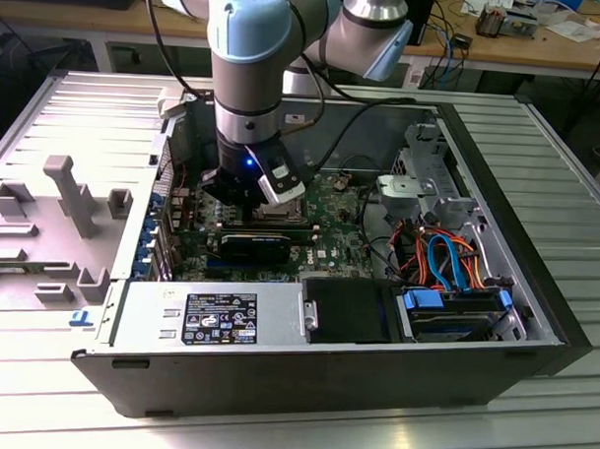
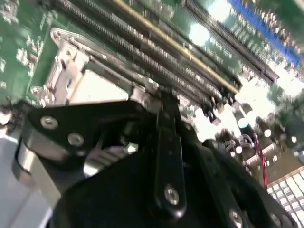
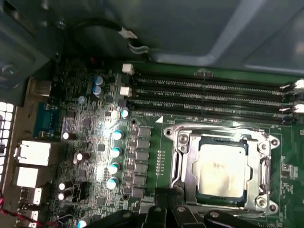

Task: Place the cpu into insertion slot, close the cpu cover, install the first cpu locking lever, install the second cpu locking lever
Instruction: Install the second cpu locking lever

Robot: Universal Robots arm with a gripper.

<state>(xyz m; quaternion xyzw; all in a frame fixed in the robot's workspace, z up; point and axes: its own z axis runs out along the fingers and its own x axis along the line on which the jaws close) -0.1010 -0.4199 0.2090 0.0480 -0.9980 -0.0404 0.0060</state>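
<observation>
1. The dull silver-grey square cpu (image 3: 222,169) lies flat in the silver-edged square insertion slot (image 3: 176,167) on the green motherboard (image 3: 147,142), so the seating step looks done.
2. The thin silver metal cpu cover (image 3: 221,134) appears folded down around the chip, its window leaving the metal top bare.
3. The black gripper (image 3: 164,214) sits low at the socket's edge, just beside the frame, probably to work a locking lever there; its fingers are closed, holding nothing.
4. In the exterior view the light blue and grey robot arm (image 1: 248,75) reaches straight down into the open computer case (image 1: 496,251), keeping the tool square to the board.
5. The long narrow black memory slots (image 3: 209,95) run beside the socket, untouched.
</observation>
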